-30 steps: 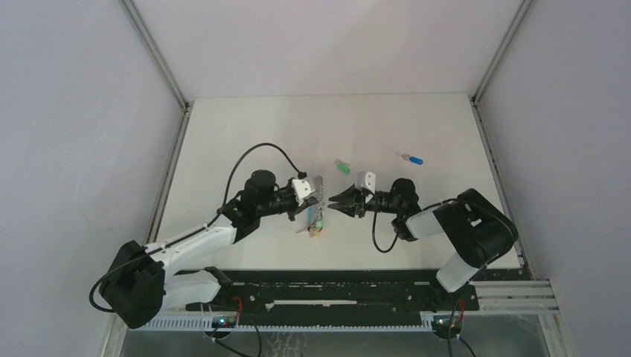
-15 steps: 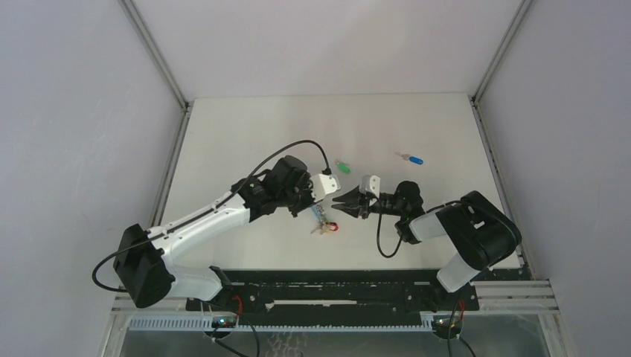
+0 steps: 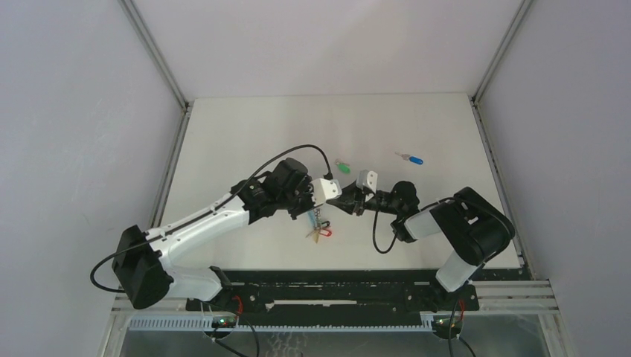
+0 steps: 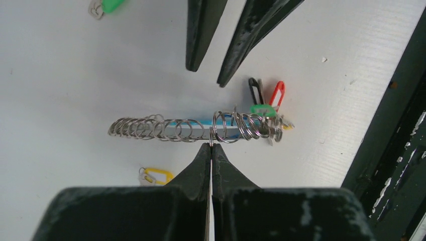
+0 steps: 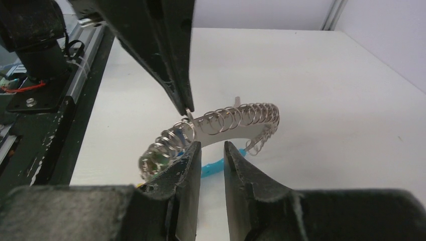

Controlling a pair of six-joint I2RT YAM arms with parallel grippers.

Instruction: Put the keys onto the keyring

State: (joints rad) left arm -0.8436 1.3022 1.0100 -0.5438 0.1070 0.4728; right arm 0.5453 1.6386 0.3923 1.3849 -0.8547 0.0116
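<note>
The left gripper (image 4: pixel 211 146) has its fingers pressed flat together on one small split ring of the keyring (image 4: pixel 191 129), pinching it at the very tips. The right gripper (image 5: pixel 211 150) faces it from the other side. Its fingers (image 4: pixel 201 35) stand a narrow gap apart with nothing between them, their tips just short of the row of rings and not touching it.

The keyring hangs between the two grippers as a curved row of small rings, with its turquoise sleeve (image 5: pixel 216 167) behind and below. A red tag (image 4: pixel 277 94), a black tag (image 4: pixel 255 90) and a green tag (image 4: pixel 261 109) bunch at one end. Whether that end rests on the table (image 3: pixel 245 134) I cannot tell.

A yellow piece (image 4: pixel 156 175) with a little ring lies on the table just beside the left fingers; I cannot tell if it is a key or a tag. The green key (image 3: pixel 343 167) lies near, just beyond the grippers. The blue key (image 3: pixel 411 158) is well apart, toward the far right.

The two wrists crowd each other over the ring. Bare white table stretches beyond and to the left of them. The black rail (image 3: pixel 335 286) bounds the near edge, and walls close the other sides
</note>
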